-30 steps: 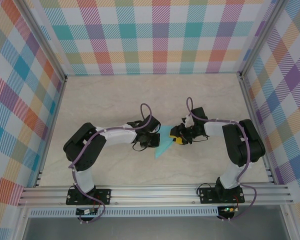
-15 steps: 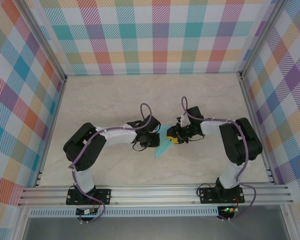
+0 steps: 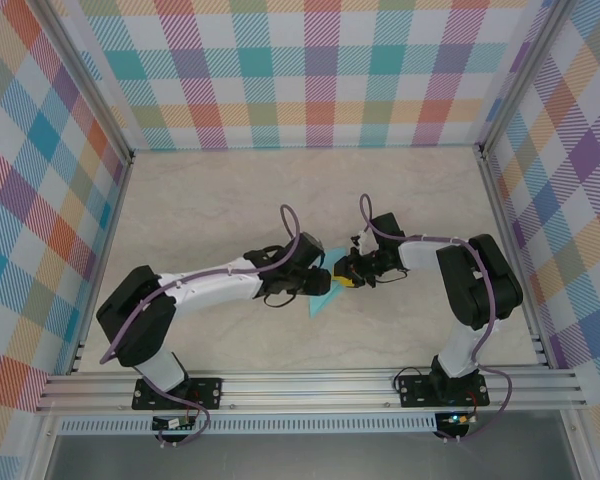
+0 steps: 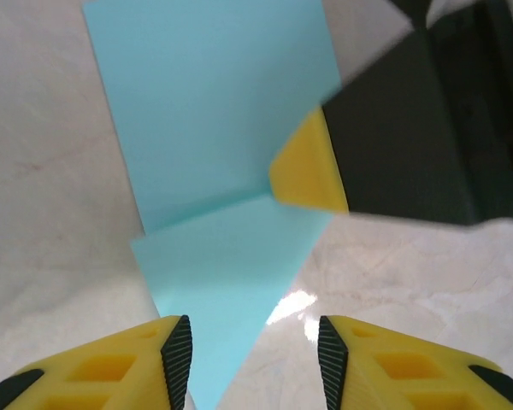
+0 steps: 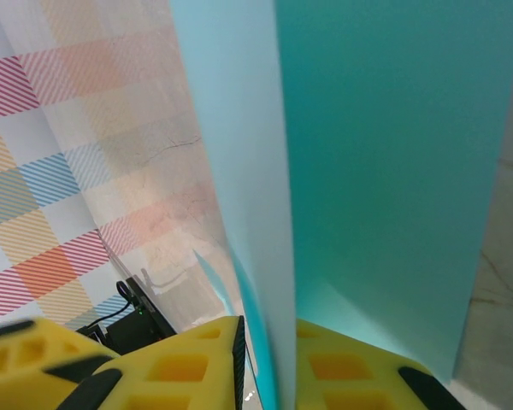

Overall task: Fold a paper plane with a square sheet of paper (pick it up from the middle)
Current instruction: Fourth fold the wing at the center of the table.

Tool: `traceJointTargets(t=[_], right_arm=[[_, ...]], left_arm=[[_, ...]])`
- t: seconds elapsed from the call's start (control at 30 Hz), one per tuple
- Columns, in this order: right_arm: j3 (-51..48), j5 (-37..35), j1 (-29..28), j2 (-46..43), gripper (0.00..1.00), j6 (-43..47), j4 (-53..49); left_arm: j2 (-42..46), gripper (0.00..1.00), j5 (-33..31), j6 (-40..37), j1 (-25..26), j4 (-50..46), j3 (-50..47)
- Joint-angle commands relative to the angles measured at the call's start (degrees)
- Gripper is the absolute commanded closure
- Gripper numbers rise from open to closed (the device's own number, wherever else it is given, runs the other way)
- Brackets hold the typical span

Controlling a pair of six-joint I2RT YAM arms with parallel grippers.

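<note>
Two grippers meet near the middle of the table (image 3: 210, 200) in the top view. The left gripper (image 3: 318, 281) is just beside the right gripper (image 3: 346, 279). The paper (image 3: 318, 302) is light teal, and a pointed bit of it sticks out under them toward the near edge. A second ago the left arm (image 3: 210, 288) was folded up more. Now it reaches out long, and the two grippers are closer together. The table is pale and looks like stone. The walls (image 3: 320, 70) have bright checks in many colours.

In the left wrist view the paper (image 4: 214, 111) is on the table (image 4: 51, 171). It is wide at the top, has a crease across it, and gets thin down to a point. The left gripper (image 4: 255, 350) is spread apart, with the paper's point between its fingers (image 4: 175, 354). A yellow fingertip (image 4: 306, 175) of the right gripper touches the paper's right edge.

In the right wrist view the right gripper (image 5: 268, 359) pinches the paper (image 5: 385, 154). The paper shows two layers, one pale and one darker teal. The checked walls (image 5: 43, 188) are behind it.
</note>
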State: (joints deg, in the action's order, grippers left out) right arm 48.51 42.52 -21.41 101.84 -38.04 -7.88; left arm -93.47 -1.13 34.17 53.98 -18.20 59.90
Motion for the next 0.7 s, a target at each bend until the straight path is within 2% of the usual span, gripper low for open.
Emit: traceJointTargets(t=[0.0,0.27,0.67], right_arm=[[1.3,1.0,-0.3,-0.4,0.83,1.7,-1.4],[1.8,1.3,-0.2,-0.6,0.82,2.0,-2.6],[1.7,1.3,-0.2,-0.9,0.81,1.7,-2.7]], left_arm=[[-1.5,0.52,-6.7,2.2,3.7,-3.5,-0.2],[-8.4,0.48,-15.3,4.5,8.9,-6.9,4.9],[-14.5,0.53,-23.8,8.0,12.8,-12.3,10.3]])
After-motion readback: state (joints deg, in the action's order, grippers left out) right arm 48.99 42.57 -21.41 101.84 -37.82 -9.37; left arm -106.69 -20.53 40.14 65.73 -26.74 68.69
